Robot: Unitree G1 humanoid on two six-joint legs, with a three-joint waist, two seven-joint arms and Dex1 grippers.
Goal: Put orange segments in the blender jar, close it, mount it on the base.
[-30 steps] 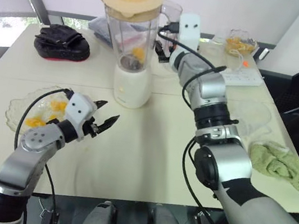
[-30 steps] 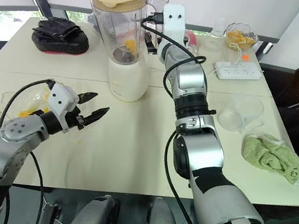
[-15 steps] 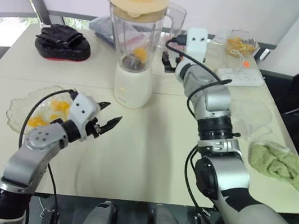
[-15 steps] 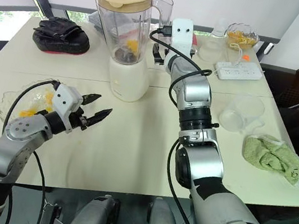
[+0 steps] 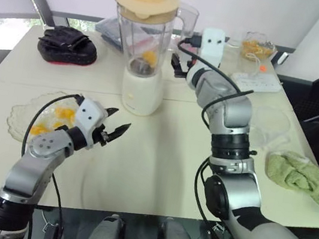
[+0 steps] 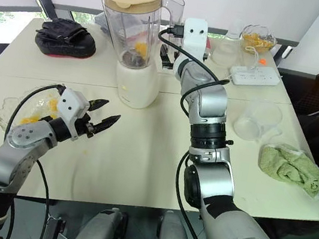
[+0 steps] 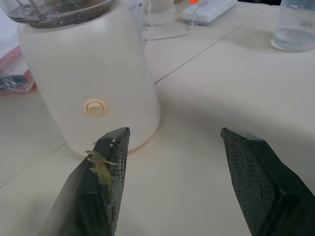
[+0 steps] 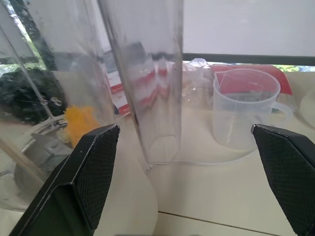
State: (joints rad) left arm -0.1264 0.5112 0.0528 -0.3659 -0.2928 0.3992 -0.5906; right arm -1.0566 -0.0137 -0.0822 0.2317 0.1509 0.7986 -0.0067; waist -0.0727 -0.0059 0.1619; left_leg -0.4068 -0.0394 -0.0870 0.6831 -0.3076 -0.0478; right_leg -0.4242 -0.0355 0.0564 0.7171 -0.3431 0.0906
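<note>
The clear blender jar stands on its white base at the table's middle back, with the tan lid on it. Orange segments lie inside at the bottom. My right gripper is open just right of the jar, and in the right wrist view the jar's handle stands ahead between the spread fingers, untouched. My left gripper hangs open and holds nothing over the table, in front of the base and to its left. A bit of orange pulp sticks to one finger.
A glass plate with orange segments lies at the front left. A black pouch sits back left. To the right are a power strip, a bowl of peel, a clear measuring cup and a green towel.
The jar's top has shifted right and now stands straight on the base. My right gripper has drawn back to the right of the handle. The left gripper has hardly moved.
</note>
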